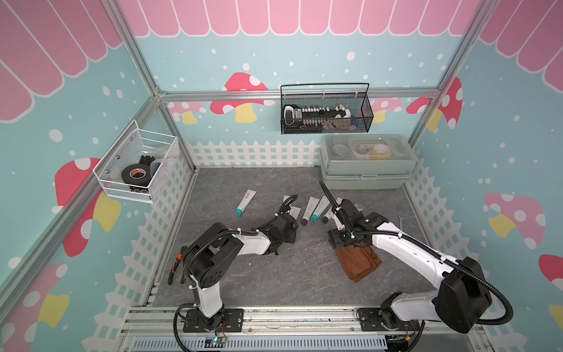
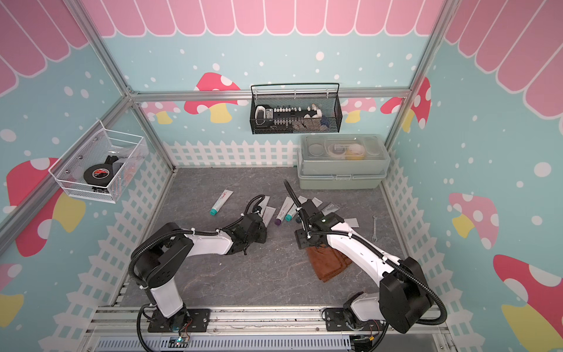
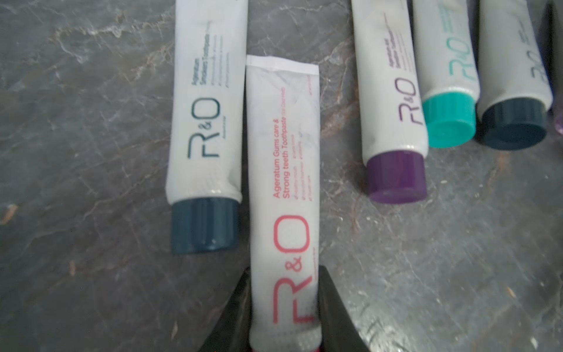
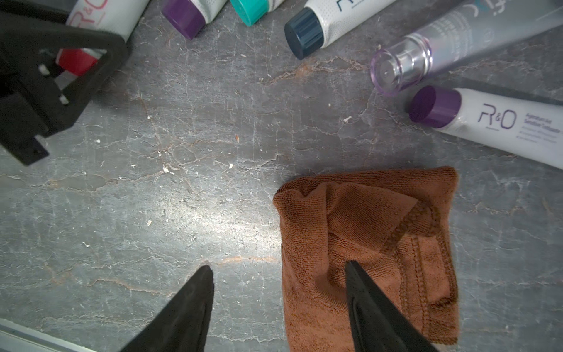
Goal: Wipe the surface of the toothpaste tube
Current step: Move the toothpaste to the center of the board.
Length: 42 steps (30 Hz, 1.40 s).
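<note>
The toothpaste tube [image 3: 283, 183] is white with red lettering and a red cap. My left gripper [image 3: 285, 271] is shut on its cap end, a black finger pressed to each side. From the right wrist view, the same tube [image 4: 103, 15] sits in the left gripper [image 4: 70, 61]. In both top views the left gripper [image 1: 288, 227] [image 2: 256, 228] is at mid table. A folded brown cloth [image 4: 365, 231] [image 1: 361, 262] lies flat on the table. My right gripper [image 4: 279, 265] [image 1: 347, 243] stands open over its edge, one finger above the cloth and the other over bare table.
Other tubes lie in a row: dark-blue cap [image 3: 204, 122], purple [image 3: 393, 122], teal [image 3: 447, 91], plus one apart [image 1: 245, 202]. A clear-capped tube [image 4: 426, 51] lies near the cloth. A lidded box [image 1: 367, 164] stands back right, a wrench [image 1: 400, 221] by the right wall, and baskets [image 1: 326, 112] [image 1: 137, 164] hang on walls.
</note>
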### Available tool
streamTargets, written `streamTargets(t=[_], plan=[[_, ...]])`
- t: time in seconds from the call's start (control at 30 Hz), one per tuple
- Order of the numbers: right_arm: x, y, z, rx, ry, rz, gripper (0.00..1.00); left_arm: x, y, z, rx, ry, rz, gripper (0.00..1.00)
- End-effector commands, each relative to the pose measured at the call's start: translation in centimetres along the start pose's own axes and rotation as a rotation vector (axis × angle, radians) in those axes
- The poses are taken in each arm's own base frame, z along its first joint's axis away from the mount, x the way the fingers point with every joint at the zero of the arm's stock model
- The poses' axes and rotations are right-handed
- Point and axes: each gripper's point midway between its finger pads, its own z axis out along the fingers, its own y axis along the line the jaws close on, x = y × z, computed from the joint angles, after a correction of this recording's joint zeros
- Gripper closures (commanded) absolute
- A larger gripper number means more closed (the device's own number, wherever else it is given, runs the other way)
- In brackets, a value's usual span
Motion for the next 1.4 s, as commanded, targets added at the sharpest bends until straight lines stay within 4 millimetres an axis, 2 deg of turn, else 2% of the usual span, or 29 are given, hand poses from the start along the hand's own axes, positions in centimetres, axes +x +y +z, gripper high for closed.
streamTargets(t=[0.0,0.2,0.33,0.5,0.6,0.83,1.07,1.17,1.37], plan=[[1.0,-0.3,0.1,0.016,0.031,-0.027,0.32,1.5,-0.4,1.4,0.035,0.092,0.045,0.74],[1.0,-0.2,0.2,0.012,0.033,-0.032,0.32,-0.6,-1.9,3.4,0.072,0.104,0.079,0.74],[1.2,-0.2,0.2,0.010,0.037,-0.034,0.32,-1.4,-2.4,3.6,0.077,0.102,0.069,0.71],[1.2,0.0,0.3,-0.001,0.039,-0.040,0.31,-3.0,-2.4,2.1,0.075,0.077,0.048,0.52],[1.2,0.2,0.3,-0.006,0.037,-0.040,0.31,-4.5,-2.3,0.5,0.063,0.052,0.049,0.45],[1.2,0.2,0.3,-0.008,0.035,-0.041,0.31,-7.5,-2.1,-2.8,0.051,-0.006,0.052,0.40],[1.2,0.2,0.2,-0.008,0.032,-0.044,0.32,-7.5,-1.9,-2.6,0.044,0.018,0.058,0.39],[1.1,0.2,0.3,-0.007,0.034,-0.043,0.32,-8.1,0.7,-3.5,-0.058,-0.006,0.027,0.39],[1.2,0.4,0.5,-0.016,0.039,-0.046,0.32,-10.1,9.8,-6.0,-0.244,-0.035,-0.163,0.39]])
